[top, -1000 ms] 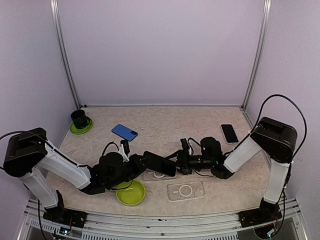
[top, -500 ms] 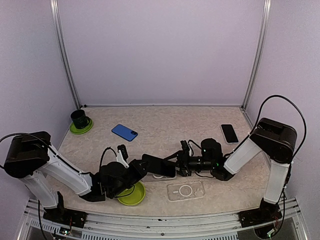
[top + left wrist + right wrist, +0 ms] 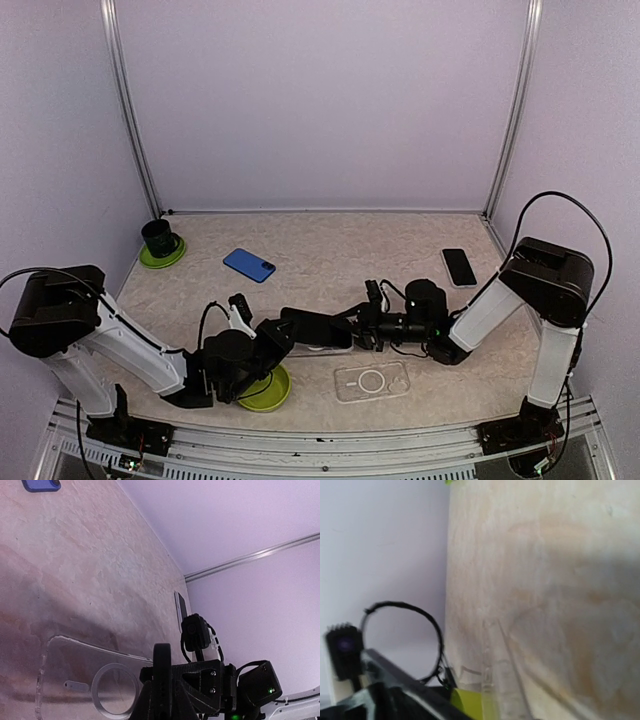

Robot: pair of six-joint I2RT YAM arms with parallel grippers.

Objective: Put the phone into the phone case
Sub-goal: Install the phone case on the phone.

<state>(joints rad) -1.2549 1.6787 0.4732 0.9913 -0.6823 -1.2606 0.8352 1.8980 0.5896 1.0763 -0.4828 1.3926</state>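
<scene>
My left gripper [image 3: 280,333] is shut on one end of a black phone [image 3: 318,328] and holds it level, just above a clear phone case [image 3: 318,350] up off the table at my right gripper. In the left wrist view the phone [image 3: 162,680] shows edge-on between my fingers, with the case [image 3: 75,680] and its ring below. My right gripper [image 3: 364,326] sits right at the phone's other end. Its fingers are out of its own wrist view, which shows the case [image 3: 495,675]. I cannot tell whether it grips the phone.
A second clear case [image 3: 372,381] lies near the front. A green bowl [image 3: 264,390] sits under my left wrist. A blue phone [image 3: 249,264], another black phone [image 3: 459,266] and a dark cup on a green saucer [image 3: 160,240] lie further back.
My left arm has swung toward the front, over the green bowl, and the phone has turned slightly with it. My right arm has eased slightly right.
</scene>
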